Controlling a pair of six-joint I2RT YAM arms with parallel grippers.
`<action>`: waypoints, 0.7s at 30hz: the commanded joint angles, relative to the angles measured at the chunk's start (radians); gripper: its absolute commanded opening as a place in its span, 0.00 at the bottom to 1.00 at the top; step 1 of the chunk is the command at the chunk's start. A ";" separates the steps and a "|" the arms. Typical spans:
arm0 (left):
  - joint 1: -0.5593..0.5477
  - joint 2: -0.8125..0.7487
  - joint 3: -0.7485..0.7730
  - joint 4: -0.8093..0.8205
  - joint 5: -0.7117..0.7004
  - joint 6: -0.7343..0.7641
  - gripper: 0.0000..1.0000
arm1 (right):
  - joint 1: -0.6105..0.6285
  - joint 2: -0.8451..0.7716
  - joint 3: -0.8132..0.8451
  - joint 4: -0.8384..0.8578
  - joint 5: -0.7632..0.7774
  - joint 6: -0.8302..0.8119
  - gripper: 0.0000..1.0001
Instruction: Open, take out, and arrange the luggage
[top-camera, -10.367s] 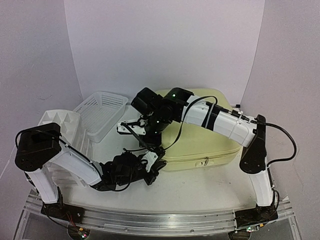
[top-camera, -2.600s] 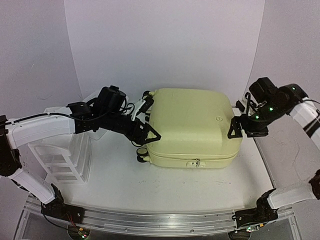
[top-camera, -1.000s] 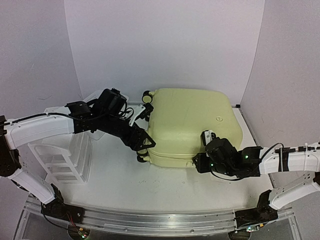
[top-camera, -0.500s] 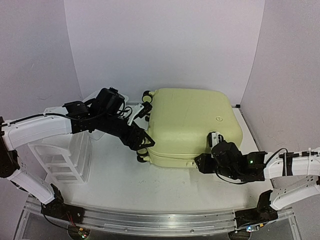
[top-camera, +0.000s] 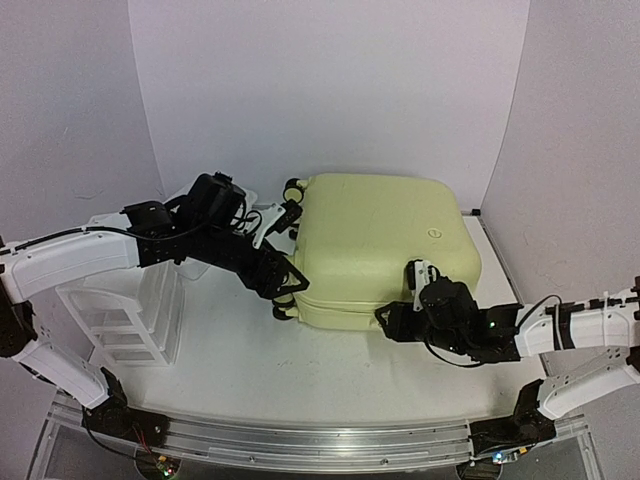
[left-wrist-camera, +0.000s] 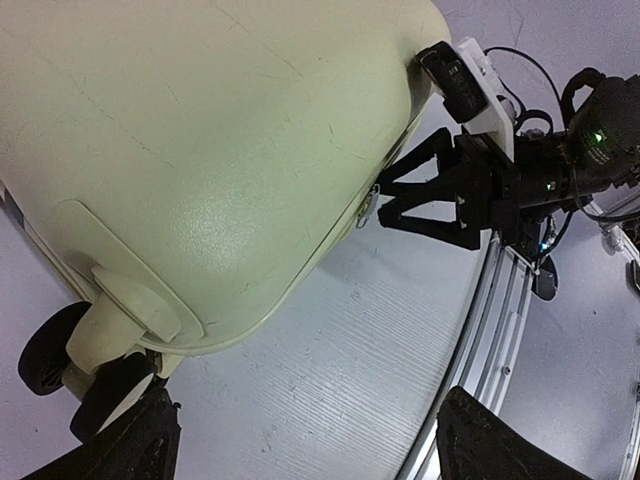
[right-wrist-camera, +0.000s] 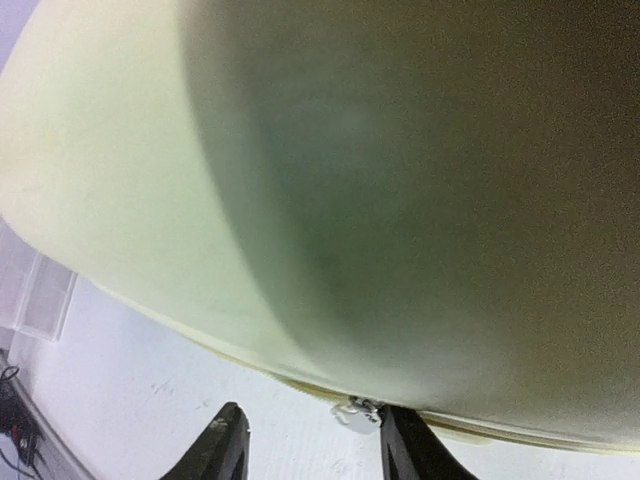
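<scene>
The pale yellow luggage (top-camera: 375, 240) lies flat and closed on the table, wheels (top-camera: 287, 195) to the left. My left gripper (top-camera: 287, 287) is wide open at its near-left corner, beside the lower wheels (left-wrist-camera: 50, 345), with only table between the fingers (left-wrist-camera: 130, 450). My right gripper (top-camera: 386, 318) is at the front edge, open. Its fingers (right-wrist-camera: 225, 445) straddle the seam, and the small metal zipper pull (right-wrist-camera: 355, 410) hangs just inside the right one. The left wrist view shows the same pull (left-wrist-camera: 368, 205) in front of the right gripper (left-wrist-camera: 395, 195).
A white plastic drawer organiser (top-camera: 115, 295) stands at the left under the left arm. An aluminium rail (top-camera: 300, 440) runs along the table's near edge. White walls close in the back and both sides.
The right gripper has slid a little left along the luggage's front edge and its jaws are about as wide open as before. The left gripper has risen and opened wide.
</scene>
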 joint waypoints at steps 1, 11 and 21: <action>0.003 -0.056 -0.013 0.039 0.000 -0.008 0.90 | -0.005 -0.009 -0.036 0.097 -0.337 -0.124 0.54; 0.002 -0.061 -0.019 0.039 -0.018 -0.003 0.91 | -0.002 -0.200 0.040 -0.265 -0.077 -0.044 0.49; 0.003 -0.055 -0.015 0.040 -0.008 -0.002 0.91 | 0.067 -0.043 0.156 -0.360 0.014 -0.159 0.43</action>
